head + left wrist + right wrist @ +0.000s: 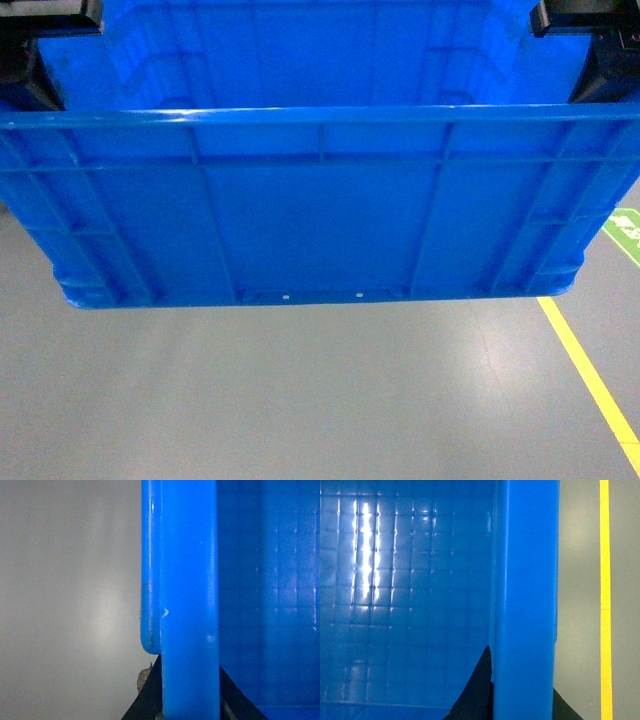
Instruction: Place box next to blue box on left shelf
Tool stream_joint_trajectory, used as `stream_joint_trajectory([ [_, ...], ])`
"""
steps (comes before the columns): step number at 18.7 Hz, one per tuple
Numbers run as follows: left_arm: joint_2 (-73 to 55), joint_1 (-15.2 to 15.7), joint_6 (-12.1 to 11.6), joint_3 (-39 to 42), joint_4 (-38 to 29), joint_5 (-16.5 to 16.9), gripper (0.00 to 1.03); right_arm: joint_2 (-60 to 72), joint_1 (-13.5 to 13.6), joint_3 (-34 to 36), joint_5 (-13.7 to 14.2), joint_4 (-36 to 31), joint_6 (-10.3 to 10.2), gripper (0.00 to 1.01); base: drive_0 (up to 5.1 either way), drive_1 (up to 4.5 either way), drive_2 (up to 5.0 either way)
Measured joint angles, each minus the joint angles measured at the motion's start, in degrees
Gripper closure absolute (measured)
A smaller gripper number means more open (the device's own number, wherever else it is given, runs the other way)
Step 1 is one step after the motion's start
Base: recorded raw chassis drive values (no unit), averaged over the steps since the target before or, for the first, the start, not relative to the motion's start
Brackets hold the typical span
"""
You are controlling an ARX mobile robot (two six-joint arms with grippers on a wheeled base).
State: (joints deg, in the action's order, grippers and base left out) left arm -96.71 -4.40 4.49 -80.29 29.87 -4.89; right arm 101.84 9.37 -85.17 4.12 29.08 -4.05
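We carry the box point(320, 220) clear above the grey floor point(300, 400), our left gripper point(187, 715) clamped astride its left rim and our right gripper point(520, 712) astride its right rim; a yellow line point(590, 375) runs beyond

Both grippers' fingers point(145, 700) clamped, arms apart.

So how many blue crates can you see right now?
1: the blue crate is held above the grey floor, filling the head view. Anything behind it is hidden, and no shelf shows.
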Motion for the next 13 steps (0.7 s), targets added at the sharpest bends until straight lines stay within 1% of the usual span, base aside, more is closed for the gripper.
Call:
stream_joint_trajectory([
  [13,0.1,0.0,0.0,0.0,-0.1,-0.1,0.96,0.0,0.0,0.0,0.0,-0.2,0.0,0.94,0.0,4.05,-4.1],
])
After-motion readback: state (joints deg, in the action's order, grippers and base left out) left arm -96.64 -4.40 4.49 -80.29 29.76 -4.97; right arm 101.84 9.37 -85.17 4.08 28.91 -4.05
